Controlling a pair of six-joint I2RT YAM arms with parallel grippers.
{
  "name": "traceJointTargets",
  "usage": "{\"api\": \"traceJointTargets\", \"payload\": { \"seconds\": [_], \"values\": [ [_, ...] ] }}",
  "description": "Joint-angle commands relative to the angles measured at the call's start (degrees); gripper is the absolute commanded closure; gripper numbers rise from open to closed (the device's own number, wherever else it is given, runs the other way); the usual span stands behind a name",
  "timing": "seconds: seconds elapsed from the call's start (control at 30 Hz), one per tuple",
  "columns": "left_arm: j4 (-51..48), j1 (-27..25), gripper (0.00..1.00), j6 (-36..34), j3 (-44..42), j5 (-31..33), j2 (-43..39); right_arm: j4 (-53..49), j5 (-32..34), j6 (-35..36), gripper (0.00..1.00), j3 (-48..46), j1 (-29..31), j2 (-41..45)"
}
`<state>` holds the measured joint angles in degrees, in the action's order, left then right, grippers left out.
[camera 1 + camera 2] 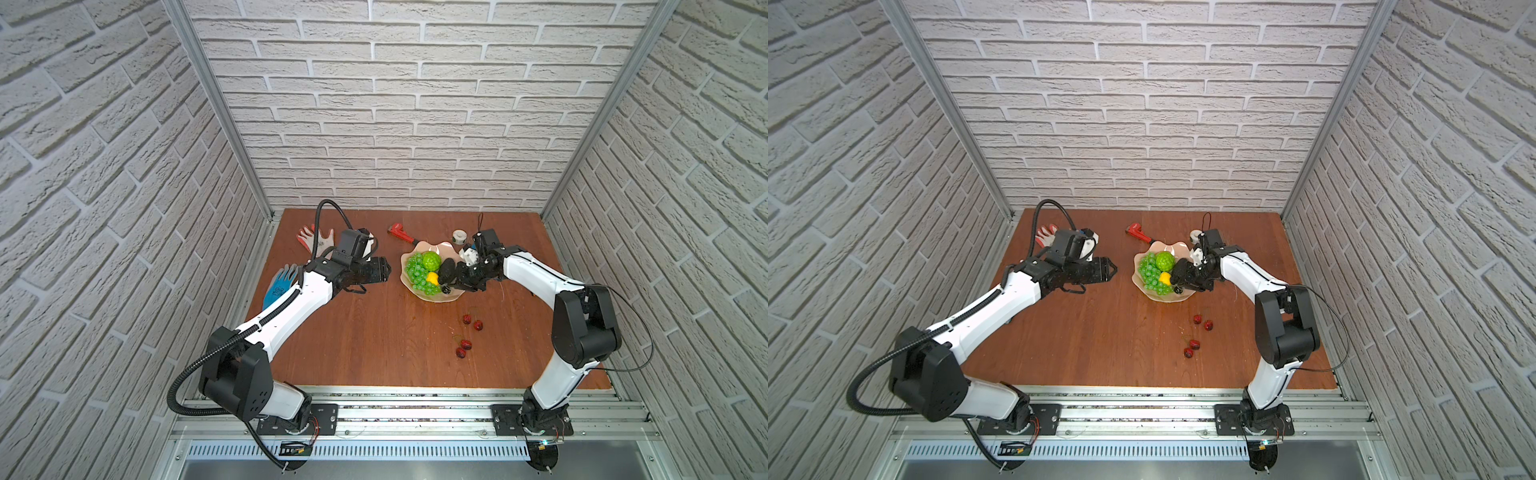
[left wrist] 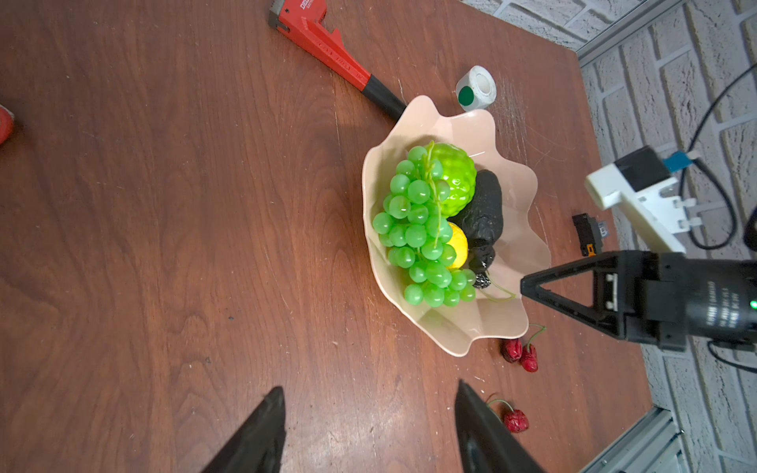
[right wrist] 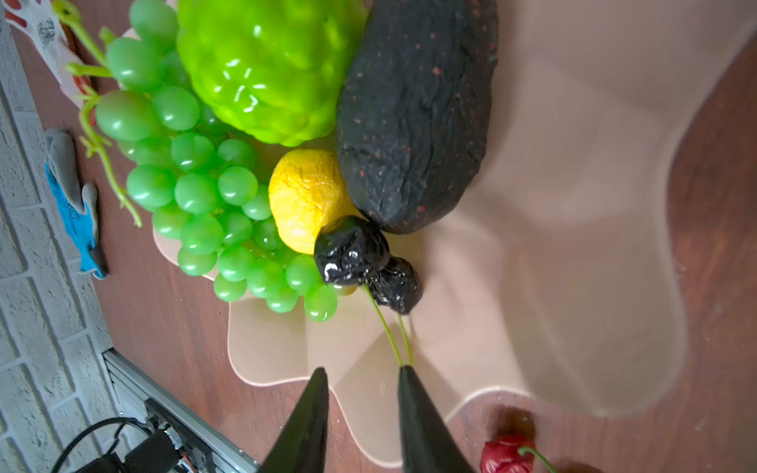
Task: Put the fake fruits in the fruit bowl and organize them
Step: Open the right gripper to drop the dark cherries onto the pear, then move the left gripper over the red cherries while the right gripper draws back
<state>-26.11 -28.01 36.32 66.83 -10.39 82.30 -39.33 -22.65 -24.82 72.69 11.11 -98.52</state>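
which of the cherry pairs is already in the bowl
The dark, almost black pair: it lies inside the fruit bowl, against the end of the avocado. The two red pairs lie out on the table.

The left arm (image 1: 291, 307) and right arm (image 1: 534, 270) have white link shells and black joint housings. Black corrugated conduit (image 1: 169, 395) runs along the left arm; a thin black cable (image 1: 651, 340) loops off the right arm. The left gripper (image 2: 370, 387) and right gripper (image 3: 363, 367) have black tapered fingers (image 2: 262, 434). Black base plates (image 1: 328, 415) show screws
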Motion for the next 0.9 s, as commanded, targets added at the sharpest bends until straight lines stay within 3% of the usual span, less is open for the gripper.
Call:
{"api": "traceJointTargets", "payload": {
  "seconds": [0.0, 0.27, 0.43, 0.6, 0.87],
  "values": [
    [-1.06, 0.07, 0.35, 0.30, 2.30, -0.82, 0.18, -2.98, 2.90, 3.09, 0.61, 1.49, 0.29, 4.61],
    [-6.35, -3.03, 0.39, -2.35, 5.02, -4.57, 1.47, -4.60, 4.65, 3.64, 0.61, 1.67, 1.21, 11.88],
    [-10.59, -10.81, 0.42, -6.29, 7.49, -5.47, 4.09, -6.23, 7.62, 4.12, 0.63, -0.72, 3.58, 17.81],
    [-10.88, -20.11, 0.42, -7.61, 8.90, -7.60, 8.73, -6.06, 13.23, 3.92, 0.63, -9.20, 4.18, 26.90],
    [-2.12, -27.98, 0.39, 4.54, 9.03, -8.32, 17.40, -5.96, 17.47, 3.38, 0.58, -21.50, 2.33, 36.34]
  ]
}}
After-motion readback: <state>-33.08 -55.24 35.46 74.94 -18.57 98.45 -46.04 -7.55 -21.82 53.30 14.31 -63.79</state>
